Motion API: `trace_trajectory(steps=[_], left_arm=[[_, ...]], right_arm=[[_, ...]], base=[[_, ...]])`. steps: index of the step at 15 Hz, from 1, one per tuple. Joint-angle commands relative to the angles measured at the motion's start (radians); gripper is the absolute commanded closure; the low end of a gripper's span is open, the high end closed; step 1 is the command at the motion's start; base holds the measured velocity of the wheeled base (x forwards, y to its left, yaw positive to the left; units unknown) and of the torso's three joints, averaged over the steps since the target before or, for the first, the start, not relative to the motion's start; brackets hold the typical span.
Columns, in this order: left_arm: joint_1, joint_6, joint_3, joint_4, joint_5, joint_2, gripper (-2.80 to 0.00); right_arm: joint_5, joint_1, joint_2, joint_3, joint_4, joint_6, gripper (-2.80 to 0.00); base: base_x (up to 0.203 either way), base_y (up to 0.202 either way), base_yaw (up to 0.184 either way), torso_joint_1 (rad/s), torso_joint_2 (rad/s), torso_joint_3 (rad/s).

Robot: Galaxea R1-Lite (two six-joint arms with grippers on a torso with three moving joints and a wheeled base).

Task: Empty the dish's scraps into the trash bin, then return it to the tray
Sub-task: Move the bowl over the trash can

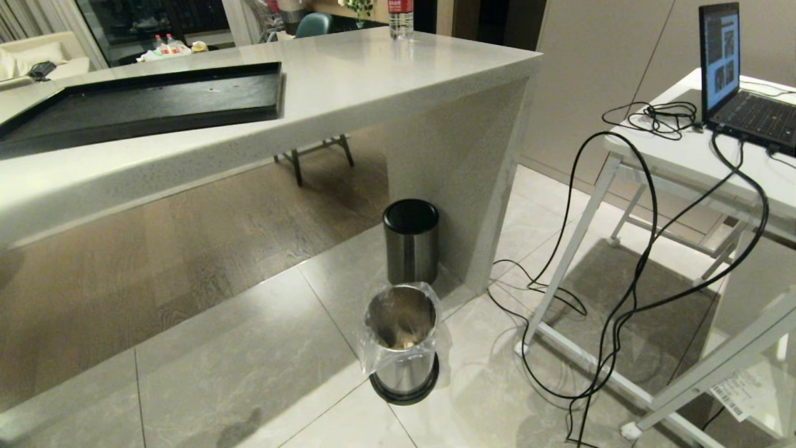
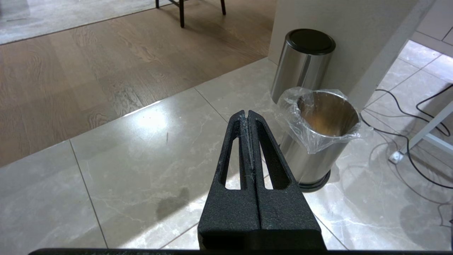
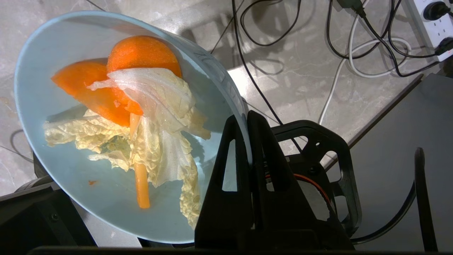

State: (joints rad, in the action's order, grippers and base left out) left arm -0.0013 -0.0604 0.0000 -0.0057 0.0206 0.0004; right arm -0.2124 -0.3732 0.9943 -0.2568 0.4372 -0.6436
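We see one black tray [image 1: 143, 102] waiting bare on the counter [image 1: 385, 68], and two bins on the floor: one lidded dark bin [image 1: 410, 242] and, just in front of it, one lined trash bin [image 1: 403, 339]. Our right gripper [image 3: 246, 118] is clamped on the rim of the one dish [image 3: 70, 46], outside the head view, with the scraps [image 3: 134, 120] inside it: two pieces of orange peel, one carrot stick and some pale cabbage leaves. Our left gripper [image 2: 246, 117] hangs closed and empty near the lined bin. We judge that we should carry the dish level until its lip is over the liner's mouth, then tip slowly.
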Motion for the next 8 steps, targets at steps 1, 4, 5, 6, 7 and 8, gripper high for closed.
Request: trace_trajectory(steps=[1, 4, 5, 6, 7, 8], left_arm=[[0.0, -0.001, 0.0, 0.0, 0.001, 0.001, 0.0], [0.0, -0.001, 0.0, 0.0, -0.001, 0.001, 0.0], [0.0, -0.001, 0.0, 0.0, -0.001, 0.001, 0.0], [0.0, -0.001, 0.0, 0.0, -0.002, 0.001, 0.0], [0.0, -0.001, 0.0, 0.0, -0.002, 0.001, 0.0], [0.0, -0.001, 0.0, 0.0, -0.002, 0.001, 0.0]], right_arm=[[-0.001, 0.0, 0.001, 0.001, 0.003, -0.004, 0.0], [-0.001, 0.0, 0.001, 0.001, 0.003, -0.004, 0.0], [-0.001, 0.0, 0.001, 0.001, 0.003, -0.004, 0.0], [-0.001, 0.0, 0.001, 0.001, 0.003, -0.004, 0.0], [-0.001, 0.0, 0.001, 0.001, 0.001, -0.004, 0.0], [-0.001, 0.0, 0.001, 0.001, 0.001, -0.004, 0.0]], base=[[0.0, 0.0, 0.0, 0.0, 0.0, 0.0], [0.0, 0.0, 0.0, 0.0, 0.0, 0.0], [0.0, 0.0, 0.0, -0.002, 0.01, -0.044], [0.0, 0.0, 0.0, 0.002, 0.0, -0.104], [0.0, 0.0, 0.0, 0.005, 0.0, -0.146], [0.0, 0.0, 0.0, 0.007, 0.0, -0.173]])
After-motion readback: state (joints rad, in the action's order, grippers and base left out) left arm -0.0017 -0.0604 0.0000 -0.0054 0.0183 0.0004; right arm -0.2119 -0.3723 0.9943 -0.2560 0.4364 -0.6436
